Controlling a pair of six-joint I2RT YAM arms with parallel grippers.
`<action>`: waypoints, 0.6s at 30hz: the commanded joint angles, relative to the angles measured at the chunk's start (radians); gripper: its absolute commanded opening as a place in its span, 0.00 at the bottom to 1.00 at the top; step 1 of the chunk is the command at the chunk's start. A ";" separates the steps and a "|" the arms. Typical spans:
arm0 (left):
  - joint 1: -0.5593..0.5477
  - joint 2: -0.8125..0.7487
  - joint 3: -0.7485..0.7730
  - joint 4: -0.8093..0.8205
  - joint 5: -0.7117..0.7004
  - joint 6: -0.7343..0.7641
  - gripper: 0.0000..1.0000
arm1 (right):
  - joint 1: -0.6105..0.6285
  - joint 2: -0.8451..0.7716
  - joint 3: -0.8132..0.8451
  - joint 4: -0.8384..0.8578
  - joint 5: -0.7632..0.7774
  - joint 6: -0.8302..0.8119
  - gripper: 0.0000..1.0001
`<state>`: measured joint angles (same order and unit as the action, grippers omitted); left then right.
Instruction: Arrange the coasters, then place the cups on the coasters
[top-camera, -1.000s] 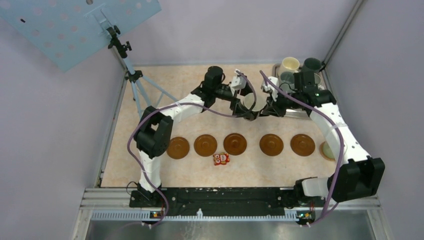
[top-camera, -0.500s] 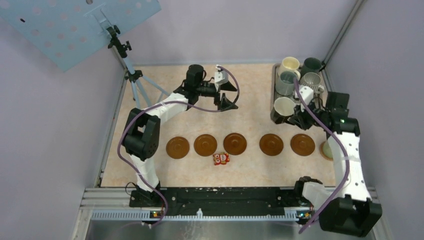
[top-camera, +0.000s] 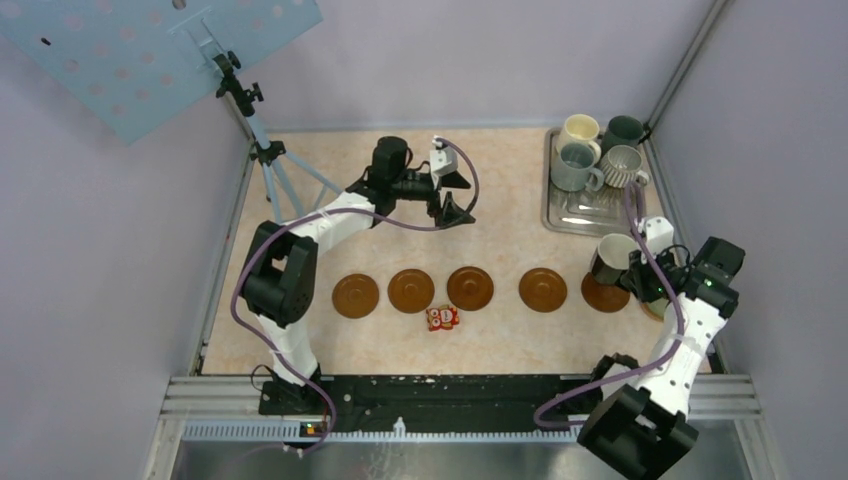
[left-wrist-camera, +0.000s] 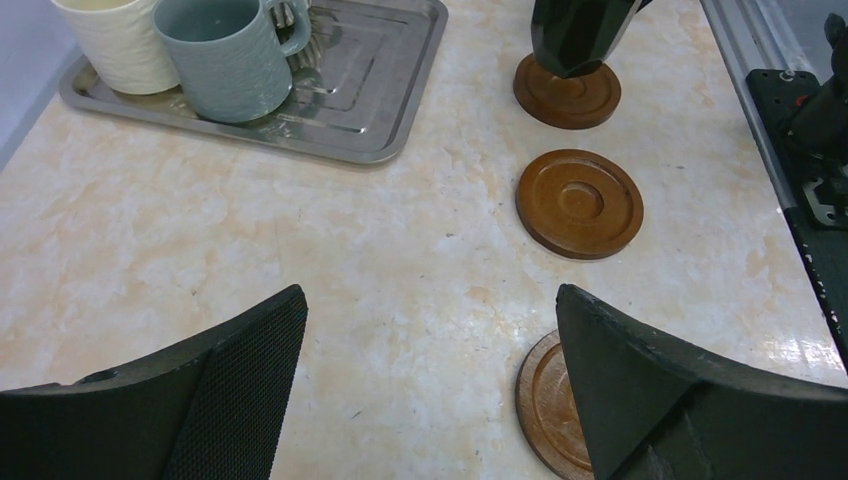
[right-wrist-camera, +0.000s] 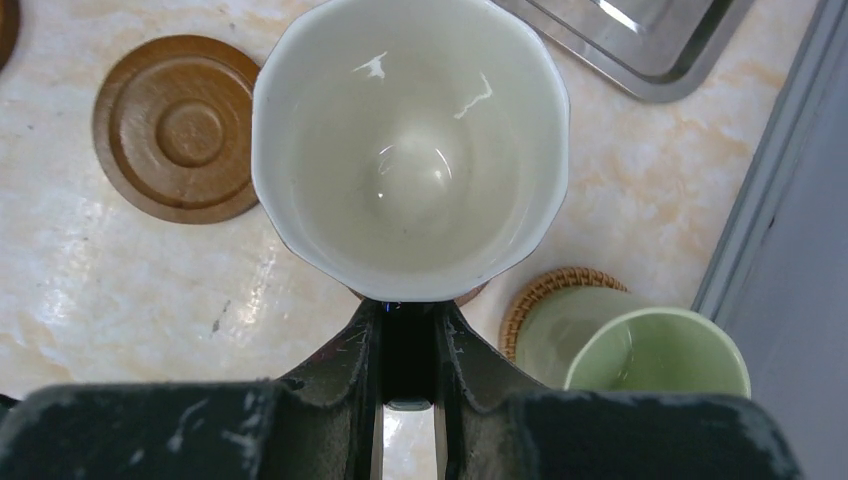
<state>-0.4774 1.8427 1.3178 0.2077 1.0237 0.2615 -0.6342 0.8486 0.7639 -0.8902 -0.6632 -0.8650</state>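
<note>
Brown round wooden coasters (top-camera: 470, 287) lie five in a row across the marbled counter (top-camera: 500, 225) in the overhead view, with a small red-and-white packet (top-camera: 442, 318) just in front of them. The right hand (top-camera: 630, 270) grips a dark mug with a white inside (top-camera: 610, 256) over the rightmost coaster (top-camera: 603, 297). The left hand (top-camera: 452, 196) hangs spread wide above bare counter, well behind the row. On the flat metal tray (top-camera: 590, 210) at the far right stand a cream mug (top-camera: 578, 131), a dark green mug (top-camera: 624, 129), a blue-grey mug (top-camera: 572, 167) and a ribbed grey mug (top-camera: 622, 165). From the left wrist, the two black fingers (left-wrist-camera: 240, 390) stand far apart with nothing between them. The dark mug sits low over its coaster, though whether they touch cannot be told. From the right wrist, the fingers (right-wrist-camera: 350, 350) are pinched narrowly on the mug's near side, and a pale green cup (right-wrist-camera: 655, 365) rests on a woven-rimmed mat (right-wrist-camera: 540, 295) just beside it.
</note>
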 joint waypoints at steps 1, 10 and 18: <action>0.002 -0.079 -0.022 0.026 -0.023 0.002 0.99 | -0.091 0.013 -0.005 0.046 -0.109 -0.139 0.00; 0.002 -0.111 -0.069 0.046 -0.049 0.001 0.99 | -0.150 0.021 -0.045 0.025 -0.154 -0.197 0.00; 0.003 -0.136 -0.108 0.074 -0.117 -0.035 0.99 | -0.150 0.016 -0.066 0.015 -0.131 -0.209 0.00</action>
<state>-0.4774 1.7699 1.2282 0.2310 0.9398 0.2504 -0.7776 0.8791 0.6933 -0.9112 -0.7227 -1.0309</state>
